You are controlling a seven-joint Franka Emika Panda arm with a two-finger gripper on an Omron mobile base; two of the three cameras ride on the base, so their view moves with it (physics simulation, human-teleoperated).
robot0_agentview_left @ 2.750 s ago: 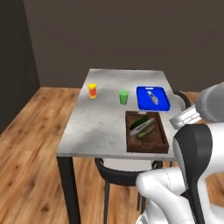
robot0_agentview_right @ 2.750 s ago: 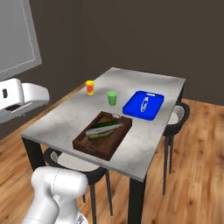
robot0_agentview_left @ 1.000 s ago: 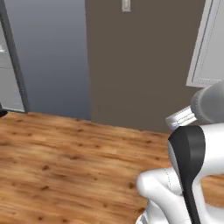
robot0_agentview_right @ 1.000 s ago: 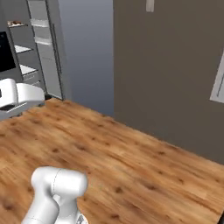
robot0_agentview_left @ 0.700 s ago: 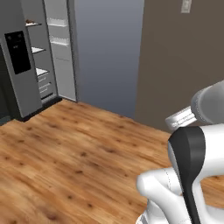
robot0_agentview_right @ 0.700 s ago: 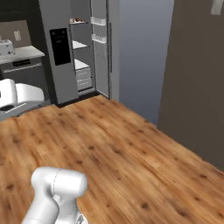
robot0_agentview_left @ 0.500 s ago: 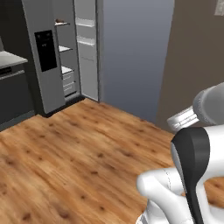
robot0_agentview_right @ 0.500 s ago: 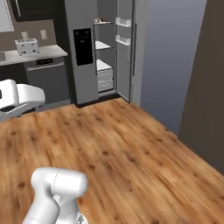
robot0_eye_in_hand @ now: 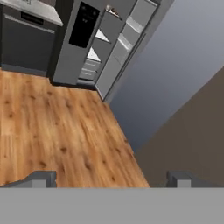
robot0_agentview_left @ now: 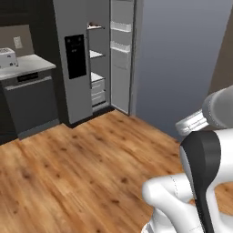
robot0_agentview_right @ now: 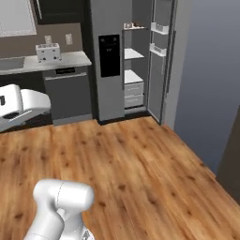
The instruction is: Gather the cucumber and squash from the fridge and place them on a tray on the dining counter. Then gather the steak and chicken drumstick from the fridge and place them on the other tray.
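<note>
The tall grey fridge (robot0_agentview_left: 68, 73) stands at the far end of the wooden floor, its black dispenser panel (robot0_agentview_right: 109, 55) facing me. Its right door (robot0_agentview_right: 161, 61) is swung open, baring white shelves and drawers (robot0_agentview_left: 96, 86). Small dark items (robot0_agentview_right: 131, 25) lie on the top shelf, too small to tell apart. In the hand view the fridge (robot0_eye_in_hand: 81, 39) sits at the upper left, far off. My gripper (robot0_eye_in_hand: 113, 179) is open with nothing between its fingertips (robot0_eye_in_hand: 41, 177). The dining counter, both trays, the cucumber and the squash are out of view.
A dark dishwasher (robot0_agentview_right: 68, 93) under a pale counter with a toaster (robot0_agentview_right: 48, 51) stands left of the fridge. A grey-blue wall (robot0_agentview_left: 182, 68) runs along the right. Wooden floor (robot0_agentview_left: 77, 168) stretches between me and the fridge.
The whole picture has swung as the base turned and drove: the table is gone from view and the open fridge has come in, growing larger. The gripper stays open.
</note>
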